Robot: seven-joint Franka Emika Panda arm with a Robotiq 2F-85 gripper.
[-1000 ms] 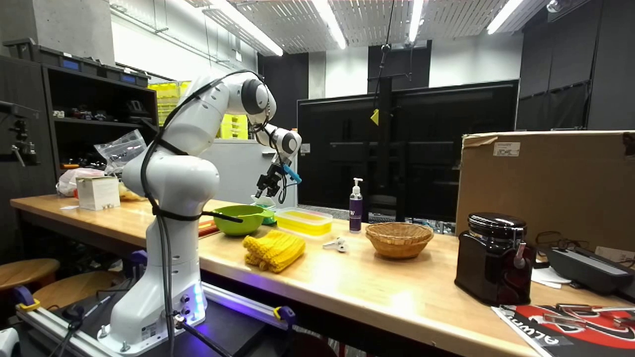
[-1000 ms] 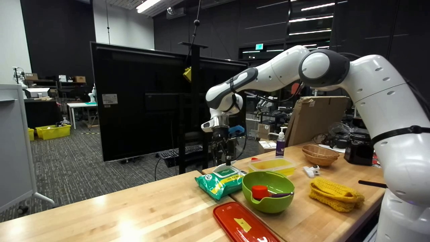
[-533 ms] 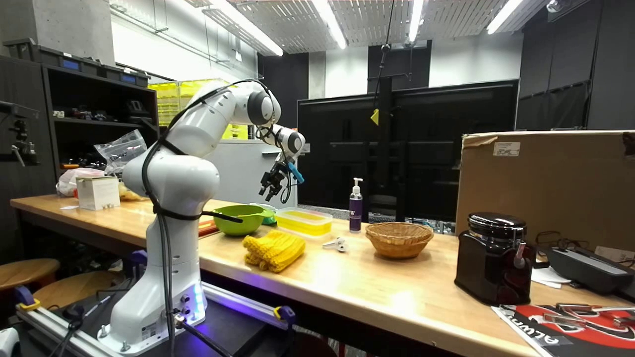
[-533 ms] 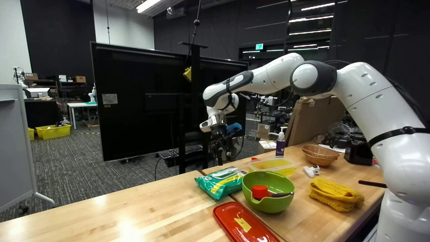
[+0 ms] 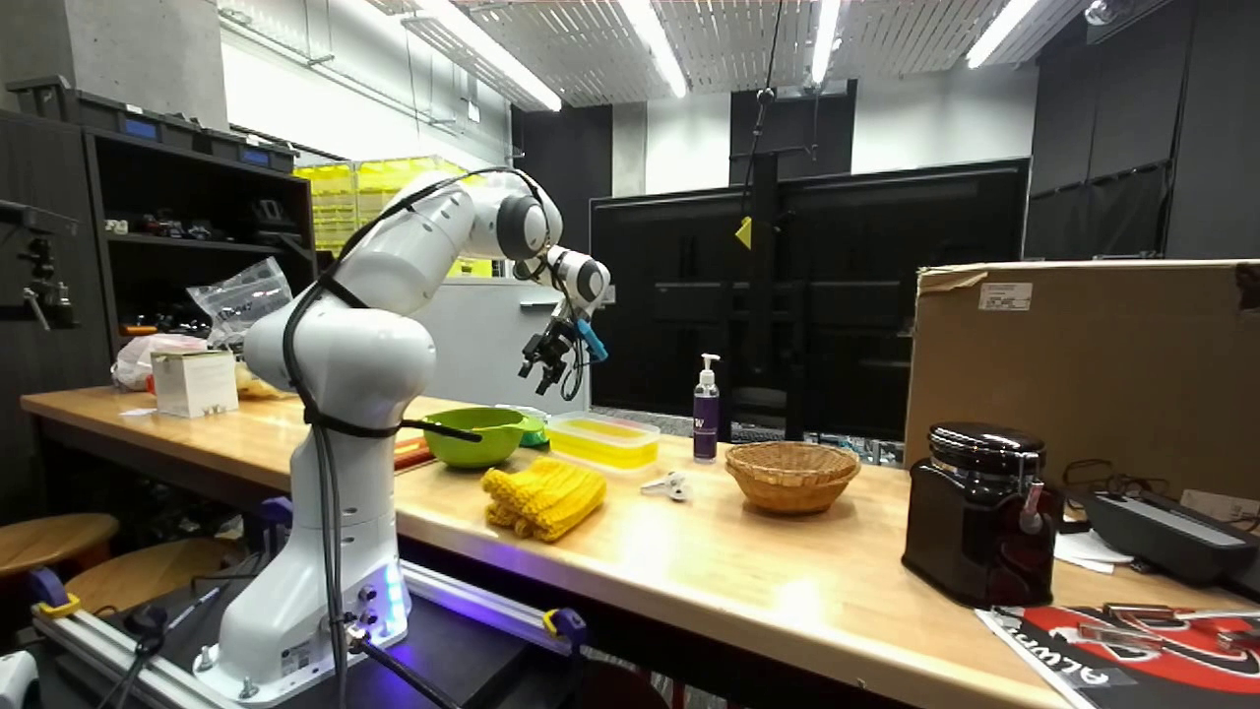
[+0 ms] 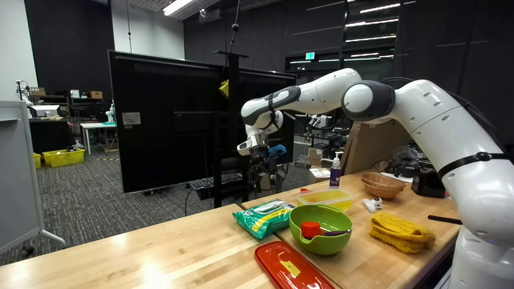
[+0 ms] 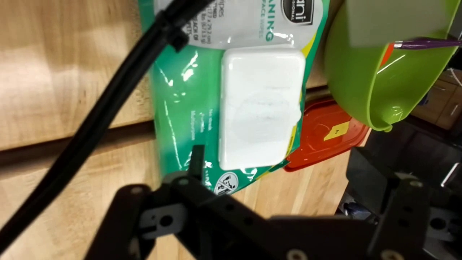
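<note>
Above green wipes pack [image 6: 264, 218] | claw [image 5: 533, 381] spread wide, empty | white lid [image 7: 261, 108] closed

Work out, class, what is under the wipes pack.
The wipes pack lies on the table. A gap there meets the pack on opposite sides, so it probably runs beneath. That stretch is covered; whether anything else is there cannot be told.

Linear lights [image 5: 655, 44] run along a slatted ceiling [image 5: 728, 44]; a black shelving unit [image 5: 177, 180] stands near a concrete column [image 5: 148, 59]; grey carpet [image 6: 92, 196] lies beyond the wooden counter [image 6: 132, 253].
</note>
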